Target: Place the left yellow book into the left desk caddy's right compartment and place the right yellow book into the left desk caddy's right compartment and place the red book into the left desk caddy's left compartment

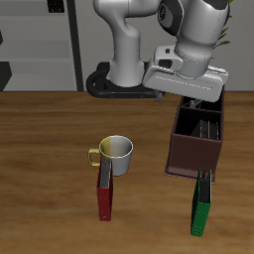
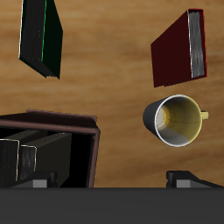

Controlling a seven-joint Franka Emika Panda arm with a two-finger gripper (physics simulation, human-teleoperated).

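Apparently the yellow books already stand in the caddy, and the empty, open gripper hangs above it. Next comes grasping the red book beside the mug.

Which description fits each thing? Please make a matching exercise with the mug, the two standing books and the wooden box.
Things:
1. mug
2. red book
3. green book
4. left desk caddy

Descriptions:
a. stands on edge at the caddy's near end
b. has a yellow handle
c. dark-brown open box with partitions
d. stands on edge next to the mug

Pairs: 1-b, 2-d, 3-a, 4-c
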